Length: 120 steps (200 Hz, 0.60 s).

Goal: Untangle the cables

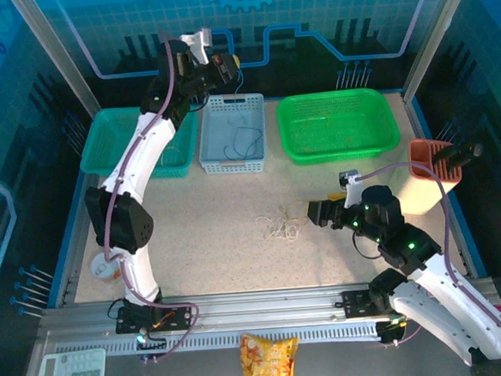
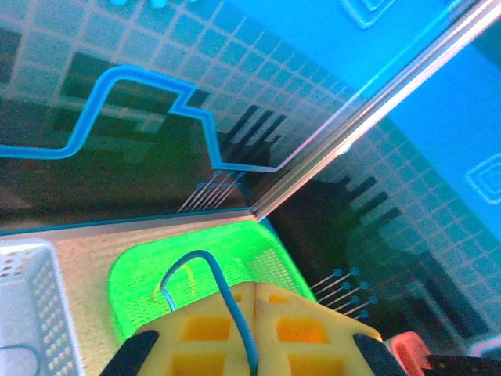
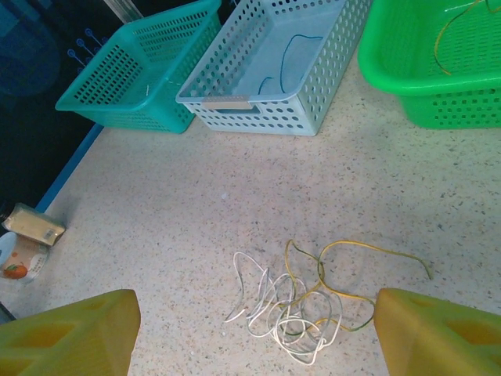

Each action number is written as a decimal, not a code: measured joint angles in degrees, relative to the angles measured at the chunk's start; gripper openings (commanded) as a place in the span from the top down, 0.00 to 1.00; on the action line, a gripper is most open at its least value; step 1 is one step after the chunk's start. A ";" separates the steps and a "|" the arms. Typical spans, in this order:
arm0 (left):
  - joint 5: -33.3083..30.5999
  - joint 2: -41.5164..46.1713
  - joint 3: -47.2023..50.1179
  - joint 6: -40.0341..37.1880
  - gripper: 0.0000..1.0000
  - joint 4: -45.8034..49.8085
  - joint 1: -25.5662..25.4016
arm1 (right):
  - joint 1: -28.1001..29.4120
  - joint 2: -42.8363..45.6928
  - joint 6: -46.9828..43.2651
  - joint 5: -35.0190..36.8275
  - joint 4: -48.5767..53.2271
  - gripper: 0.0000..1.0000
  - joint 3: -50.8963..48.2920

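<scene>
A small clump of cables [image 1: 281, 225] lies on the speckled table, cream-white loops [image 3: 291, 313] tangled with a tan-yellow wire [image 3: 352, 258]. My right gripper [image 1: 314, 211] hovers just right of the clump and well above it. It stands open [image 3: 254, 317], its yellow fingers apart and not touching the clump. My left gripper [image 1: 225, 65] is raised at the back above the pale blue basket [image 1: 233, 162]. It is shut [image 2: 258, 294] on a dark blue cable [image 2: 227, 301], which arches up out of its pads.
Three baskets line the back: teal [image 1: 109, 129], pale blue with a dark blue wire [image 3: 286, 55] inside, and green [image 1: 338, 152] with a yellow wire [image 3: 454, 23] inside. An orange-brown holder [image 1: 434, 162] stands at the right edge. A cup [image 1: 105, 267] sits at the near left.
</scene>
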<state>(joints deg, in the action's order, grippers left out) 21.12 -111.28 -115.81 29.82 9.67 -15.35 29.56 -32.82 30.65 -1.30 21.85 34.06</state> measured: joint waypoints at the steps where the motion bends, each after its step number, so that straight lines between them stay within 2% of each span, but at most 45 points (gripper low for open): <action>1: -0.11 -0.15 0.00 -0.11 0.98 0.07 0.07 | 0.00 0.02 0.00 0.02 0.02 0.21 0.00; 54: -1.46 -1.97 5.44 -1.95 0.88 1.01 2.12 | 0.00 0.96 0.00 0.46 1.90 0.21 0.00; 67: -1.79 -2.25 6.97 -1.95 0.84 1.22 2.51 | 0.00 0.96 0.00 0.59 2.14 0.21 0.00; 80: -1.81 -2.80 7.56 -2.34 0.75 1.55 2.75 | 0.00 0.96 0.00 0.87 2.21 0.21 0.00; 90: -1.81 -3.23 7.63 -3.15 0.66 1.95 2.84 | 0.00 0.94 0.00 0.94 2.21 0.21 0.02; 108: -1.77 -3.78 7.61 -3.39 0.39 2.71 2.82 | 0.00 0.61 0.00 1.14 2.21 0.21 0.22; 120: -1.77 -3.98 7.61 -3.82 0.14 3.43 2.82 | -0.07 -0.07 0.00 1.33 2.25 0.21 0.74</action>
<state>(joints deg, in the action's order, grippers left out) 19.35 -115.26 -108.20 26.00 13.10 -12.53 29.50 -32.88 30.65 0.03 24.10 34.81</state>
